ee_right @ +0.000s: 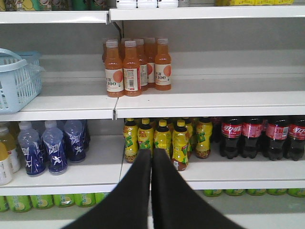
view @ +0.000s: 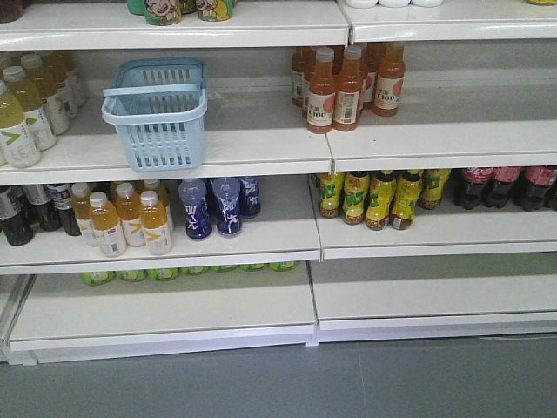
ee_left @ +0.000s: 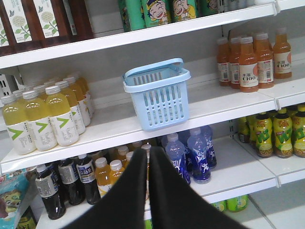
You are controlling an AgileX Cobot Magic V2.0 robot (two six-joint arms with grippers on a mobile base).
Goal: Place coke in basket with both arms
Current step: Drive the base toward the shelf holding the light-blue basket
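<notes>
White shelving [view: 409, 148] carried the basket [view: 157, 113] on a shelf's left half and the coke [ee_right: 231, 138] at the right end of the shelf below; I logged left gripper [ee_left: 147, 152] and right gripper [ee_right: 152, 153] clenched, empty.

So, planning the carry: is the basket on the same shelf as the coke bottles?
No, the basket sits one level above the coke bottles, which stand lower right.

Left jaws, right jaws: closed together.

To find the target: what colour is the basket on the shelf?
The basket is light blue, seen best in the left wrist view.
</notes>
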